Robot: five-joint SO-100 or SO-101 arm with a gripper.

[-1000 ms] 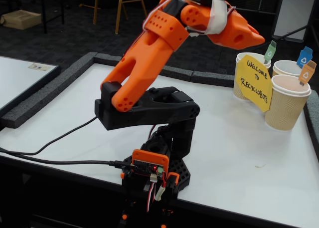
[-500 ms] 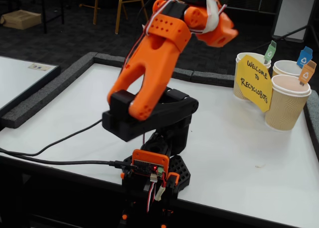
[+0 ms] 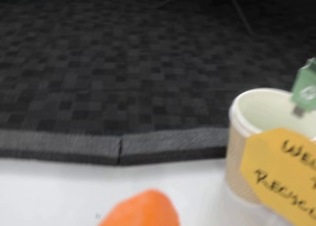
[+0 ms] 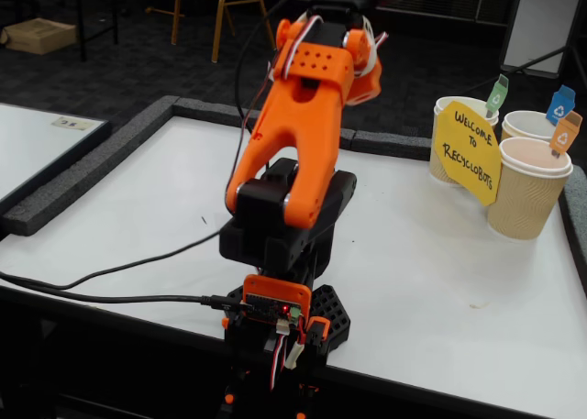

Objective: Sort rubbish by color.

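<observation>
I see my orange arm [image 4: 293, 135] folded up high over its black base [image 4: 284, 318] on the white table [image 4: 440, 291]; in the wrist view only one orange gripper tip [image 3: 140, 211] pokes in at the bottom, so I cannot tell if the gripper is open or closed; three paper cups [image 4: 527, 190] and a yellow sign [image 4: 468, 153] stand at the right of the fixed view; I cannot see any paper wads in either view.

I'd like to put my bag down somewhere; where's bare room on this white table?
The table is bare between the arm's base and the paper cups, and left of the arm apart from a cable. The far right corner is crowded with cups and the yellow sign.
</observation>
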